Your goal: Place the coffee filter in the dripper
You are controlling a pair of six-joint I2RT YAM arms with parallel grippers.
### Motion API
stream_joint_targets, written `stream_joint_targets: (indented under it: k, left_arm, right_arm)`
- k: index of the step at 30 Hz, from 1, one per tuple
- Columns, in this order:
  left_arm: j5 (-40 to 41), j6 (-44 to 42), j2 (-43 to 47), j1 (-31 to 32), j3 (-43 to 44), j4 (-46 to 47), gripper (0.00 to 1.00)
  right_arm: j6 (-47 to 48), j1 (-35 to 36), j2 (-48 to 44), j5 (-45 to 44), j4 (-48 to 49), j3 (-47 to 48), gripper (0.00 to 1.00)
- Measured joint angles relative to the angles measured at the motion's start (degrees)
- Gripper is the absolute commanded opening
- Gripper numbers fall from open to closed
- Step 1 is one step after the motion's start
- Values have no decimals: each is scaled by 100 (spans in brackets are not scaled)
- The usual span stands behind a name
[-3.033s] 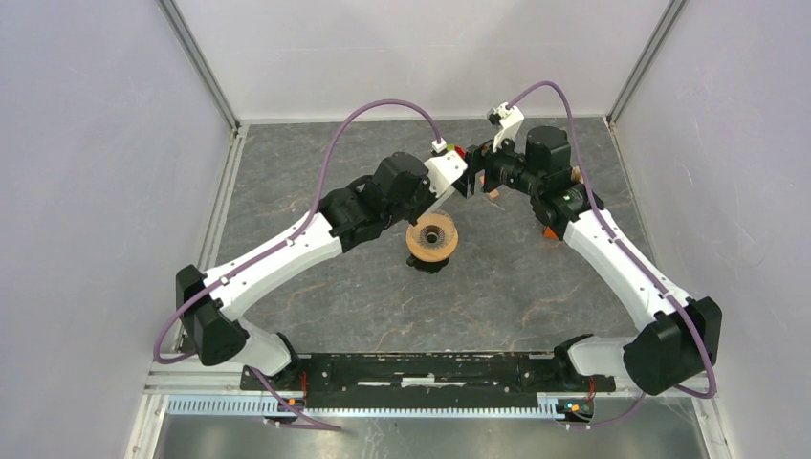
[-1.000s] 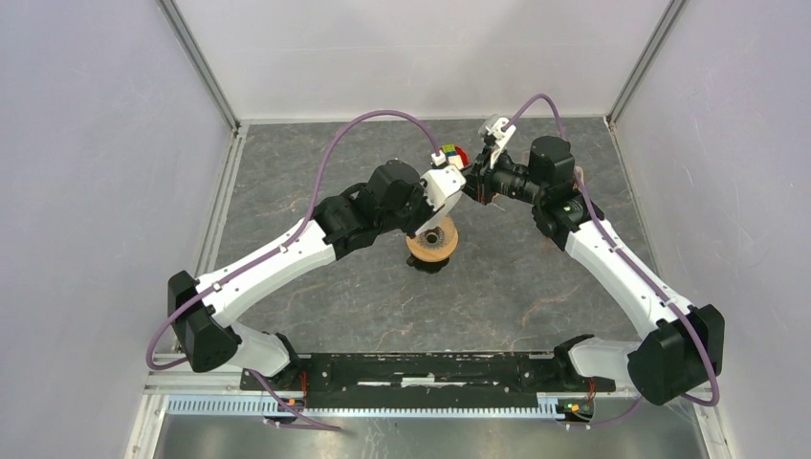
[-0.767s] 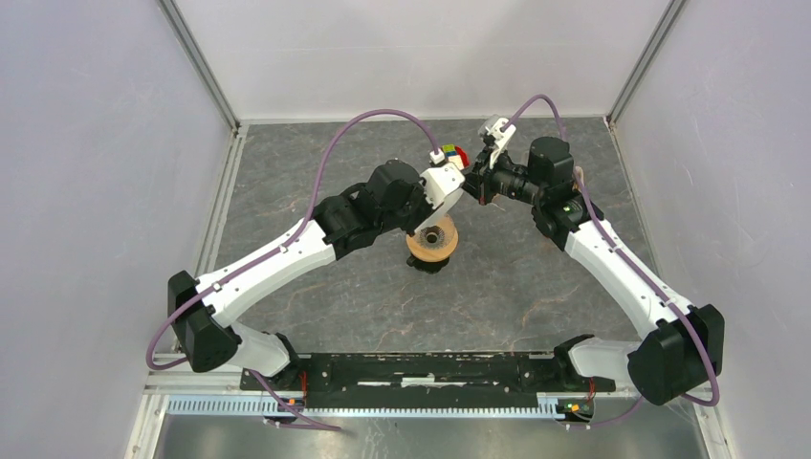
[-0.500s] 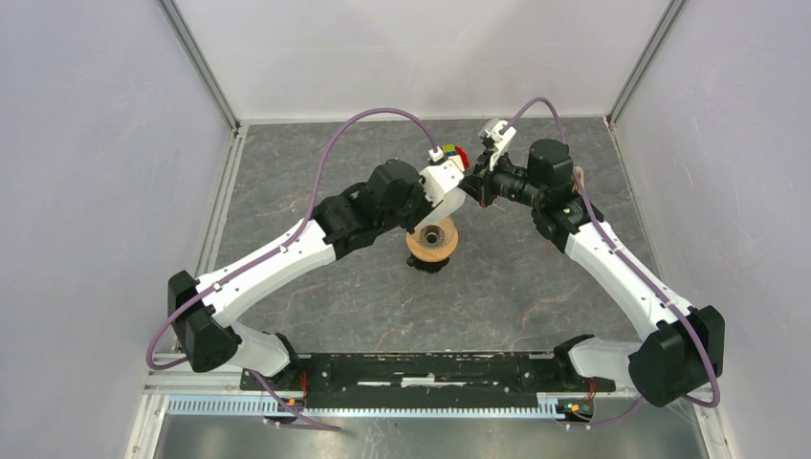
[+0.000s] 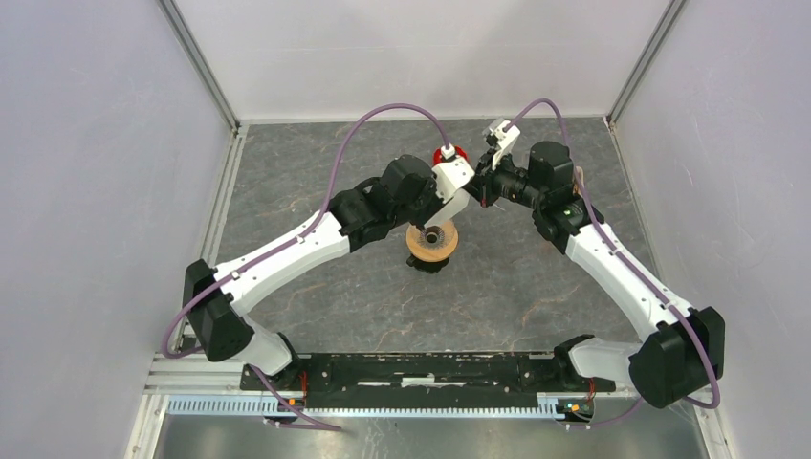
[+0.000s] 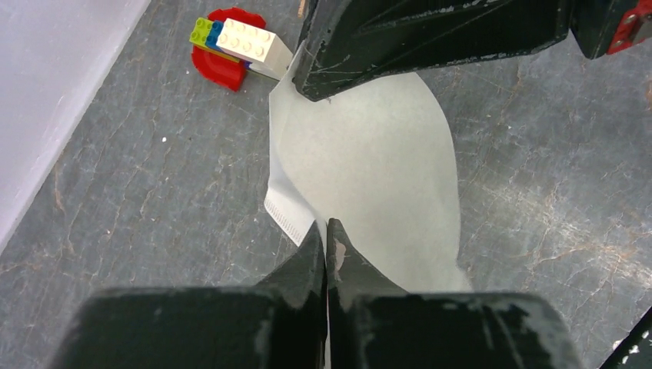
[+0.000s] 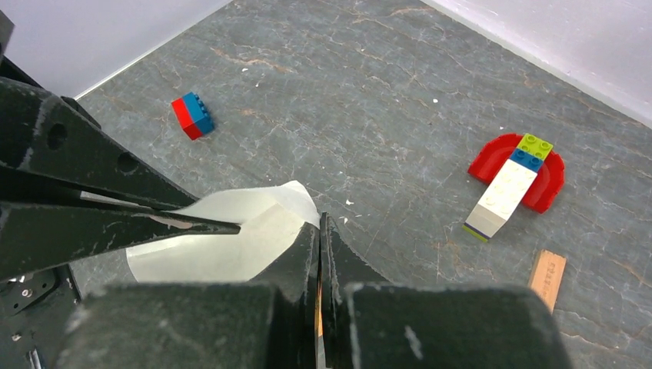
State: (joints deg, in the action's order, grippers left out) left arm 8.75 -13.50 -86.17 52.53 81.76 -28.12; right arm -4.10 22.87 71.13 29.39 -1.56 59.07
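The coffee filter [image 6: 377,154], a thin white paper fan, hangs in the air between my two grippers. In the left wrist view, my left gripper [image 6: 327,228] is shut on its near seam edge. My right gripper [image 7: 319,221] is shut on the filter's [image 7: 223,242] opposite edge, and its black fingers [image 6: 430,34] cross the top of the left wrist view. From above, both grippers meet just behind the dripper [image 5: 432,241], whose tan collar ring stands on the table with nothing in it. My left gripper [image 5: 457,206] and right gripper [image 5: 476,191] are almost touching.
A red arch with stacked coloured bricks and a white block [image 7: 517,173] lies behind the grippers, also in the left wrist view [image 6: 231,50]. A red-and-blue brick [image 7: 192,115] and a small wooden block [image 7: 547,278] lie on the grey table. Walls enclose three sides.
My right gripper has closed on the filter's edge. The left arm has shifted a little to the right with the filter, now covering most of the brick pile from above.
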Motion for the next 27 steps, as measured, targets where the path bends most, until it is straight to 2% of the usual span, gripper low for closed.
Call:
stream_joint_targets:
  k: [10, 14, 21, 24, 27]
  left_arm:
    - [-409, -33, 114, -2, 2, -17, 2]
    - [-614, -35, 345, -2, -50, -59, 2]
    - [-892, -46, 446, -2, -74, -94, 2]
    - [-955, -48, 446, -2, -105, -127, 2]
    - [-1008, -46, 446, -2, -118, -190, 2]
  right_arm:
    - [378, 0, -175, 116, -68, -87, 30]
    - [636, 0, -260, 254, -85, -87, 38]
    - [1005, 0, -374, 391, -260, -87, 42]
    - [1161, 0, -400, 468, -374, -81, 40]
    - [1294, 0, -424, 538, -437, -81, 34]
